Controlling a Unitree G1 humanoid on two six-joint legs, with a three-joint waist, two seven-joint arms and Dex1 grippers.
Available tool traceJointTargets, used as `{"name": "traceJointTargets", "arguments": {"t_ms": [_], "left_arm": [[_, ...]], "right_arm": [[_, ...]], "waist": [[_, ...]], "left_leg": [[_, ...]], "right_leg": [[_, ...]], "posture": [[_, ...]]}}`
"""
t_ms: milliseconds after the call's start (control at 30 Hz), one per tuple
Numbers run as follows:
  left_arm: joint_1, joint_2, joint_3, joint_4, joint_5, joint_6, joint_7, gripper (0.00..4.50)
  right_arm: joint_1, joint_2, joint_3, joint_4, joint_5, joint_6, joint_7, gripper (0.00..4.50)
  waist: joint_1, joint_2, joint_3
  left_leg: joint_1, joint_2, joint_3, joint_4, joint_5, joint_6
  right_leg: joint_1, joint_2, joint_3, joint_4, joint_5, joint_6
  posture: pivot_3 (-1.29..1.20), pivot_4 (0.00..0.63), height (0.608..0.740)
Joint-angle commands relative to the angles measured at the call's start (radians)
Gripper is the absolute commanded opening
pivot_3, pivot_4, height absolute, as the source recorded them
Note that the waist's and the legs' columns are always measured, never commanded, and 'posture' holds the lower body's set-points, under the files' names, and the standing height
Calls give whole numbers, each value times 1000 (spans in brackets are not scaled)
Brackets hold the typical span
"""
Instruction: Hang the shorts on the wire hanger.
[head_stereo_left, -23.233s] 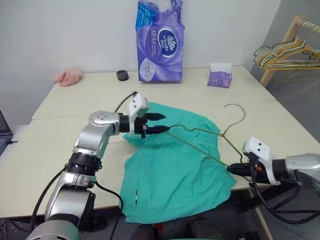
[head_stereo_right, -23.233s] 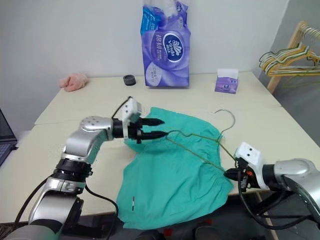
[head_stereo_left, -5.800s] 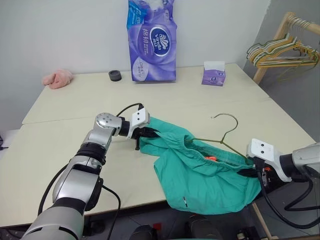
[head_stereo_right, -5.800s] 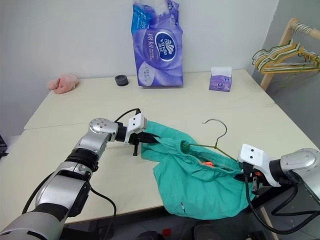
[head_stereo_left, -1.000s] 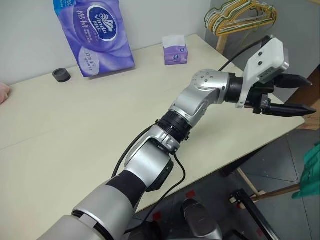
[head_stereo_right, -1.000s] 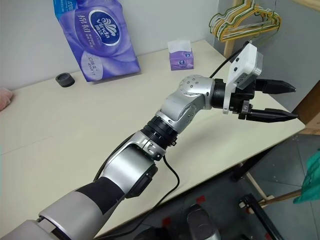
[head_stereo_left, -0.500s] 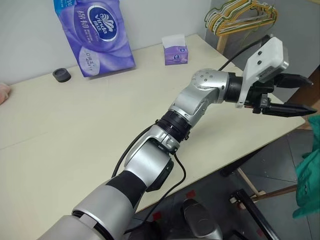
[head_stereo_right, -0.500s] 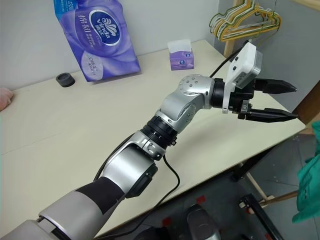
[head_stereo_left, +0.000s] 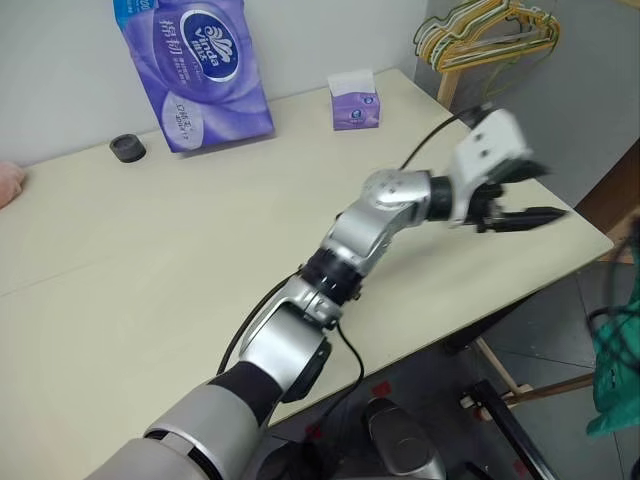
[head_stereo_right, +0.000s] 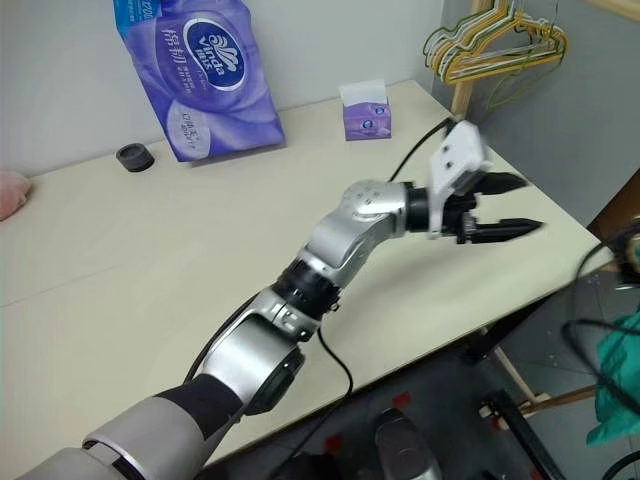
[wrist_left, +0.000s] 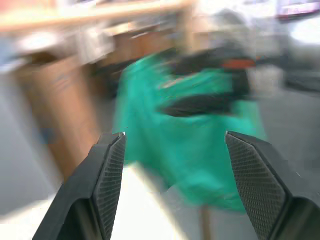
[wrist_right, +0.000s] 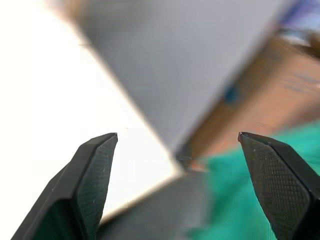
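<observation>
**Reaching over the far corner, both sets of fingers spread and empty**

Stretching across the pale surface (head_stereo_left: 150, 230), the left arm extends toward the right-hand corner, and the left gripper (head_stereo_left: 528, 195) hangs above that corner with its two black fingers (head_stereo_right: 510, 227) well apart and nothing between them. In the left wrist view the left gripper's fingers frame a blurred mass of teal-green cloth, the shorts (wrist_left: 185, 145), which they do not touch. The shorts (head_stereo_left: 612, 375) hang beyond the right edge of the surface, lower than its top, with dark cables looping in front of them. The wire hanger cannot be made out among that blur.

The right gripper (wrist_right: 177, 150) has its fingers (wrist_right: 95, 170) spread wide, with no object clamped; green cloth lies past them in the right wrist view.

On the far side of the surface stands a large purple tissue pack (head_stereo_left: 195, 65), with a small purple tissue box (head_stereo_left: 355, 100) to its right and a small black ring (head_stereo_left: 127, 148) to its left. Behind the corner a bunch of pastel hangers (head_stereo_left: 485, 30) hangs on a wooden rack.
</observation>
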Motion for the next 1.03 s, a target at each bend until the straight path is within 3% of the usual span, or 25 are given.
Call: {"name": "traceJointTargets", "arguments": {"t_ms": [33, 133, 233, 433, 533, 800, 1033], "left_arm": [[111, 54, 84, -192, 40, 95, 178, 3348], [253, 102, 131, -336, 53, 156, 269, 3348], [429, 129, 222, -481, 105, 149, 447, 3348], [654, 136, 334, -619, 247, 141, 752, 3348], [742, 158, 364, -642, 385, 107, 931, 3348], [847, 143, 431, -666, 264, 105, 875, 3348], [854, 127, 421, -679, 151, 126, 781, 3348]], "right_arm": [[7, 71, 89, -2, -22, -180, -39, 4121], [0, 151, 194, 76, -27, -355, -40, 4121], [0, 190, 385, 184, -85, -613, -15, 4121], [-33, 292, 535, 355, -37, -764, 50, 4121], [-74, 360, 627, 483, -51, -834, 58, 4121], [-175, 453, 664, 724, -55, -950, 41, 4121], [-189, 454, 656, 795, -54, -1007, 46, 4121]], "waist": [[7, 3, -2], [28, 0, -2], [61, -2, -3], [165, -7, -5], [203, -19, -13], [336, -27, -18], [381, -29, -21]], "left_leg": [[0, 0, 0, 0, 0, 0], [0, 0, -3, 1, 0, -1], [-1, 0, -4, 1, 1, -2], [-9, 0, -6, 2, 6, -10], [-8, 1, -8, 2, 7, -13], [-9, 1, -14, 2, 12, -17], [-18, 1, -25, 2, 18, -25]], "right_leg": [[-1, -1, 0, 1, 1, -1], [-2, -2, -3, 3, 4, -5], [-4, -2, -4, 5, 5, -7], [-16, -2, -6, 15, 6, -9], [-16, -1, -7, 15, 8, -13], [-18, -2, -15, 15, 13, -20], [-21, -3, -32, 13, 15, -24]], "posture": [[-314, 174, 740], [-244, 166, 740], [-207, 162, 740], [-116, 150, 740], [-56, 138, 740], [66, 127, 740], [104, 128, 740]]}}
